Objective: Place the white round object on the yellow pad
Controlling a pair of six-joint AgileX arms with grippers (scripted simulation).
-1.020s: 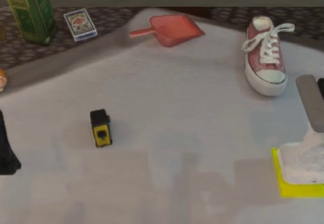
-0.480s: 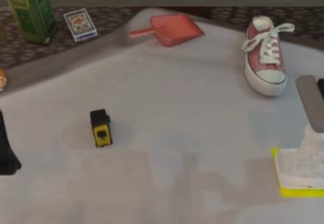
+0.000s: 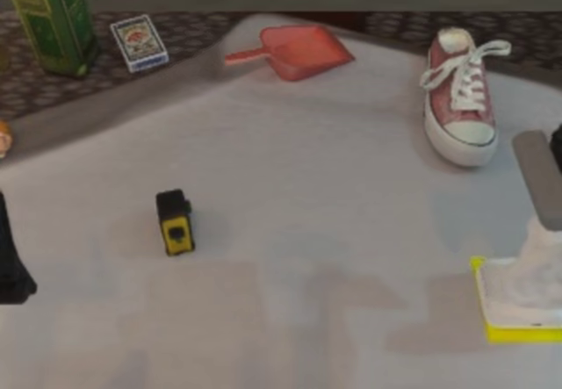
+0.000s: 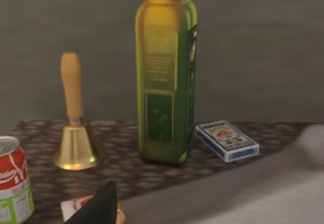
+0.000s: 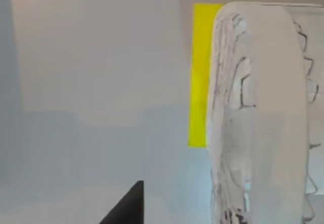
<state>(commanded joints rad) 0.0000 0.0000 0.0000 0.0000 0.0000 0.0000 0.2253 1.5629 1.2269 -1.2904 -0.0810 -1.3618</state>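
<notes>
The white round object (image 3: 529,285) rests on the yellow pad (image 3: 492,331) at the table's right edge. Close up in the right wrist view, the white round object (image 5: 258,113) stands with its frosted disc edge-on, and a strip of the yellow pad (image 5: 200,72) shows beside it. Of my right gripper (image 5: 162,211) one dark fingertip (image 5: 126,209) shows, apart from the object with nothing against it. Its grey arm link (image 3: 537,178) reaches in above the pad. My left gripper (image 3: 10,270) is parked at the left edge.
A pink-and-white sneaker (image 3: 461,95) stands behind the pad. A black-and-yellow tape measure (image 3: 175,222) lies left of centre. At the back are a red dustpan (image 3: 294,53), a card box (image 3: 139,42) and a green bottle (image 3: 53,16). A bell (image 4: 76,133) and a can (image 4: 12,183) stand near my left gripper.
The white object sank from a raised pose onto the yellow pad and now lies still. The right arm's dark part has edged slightly to the back.
</notes>
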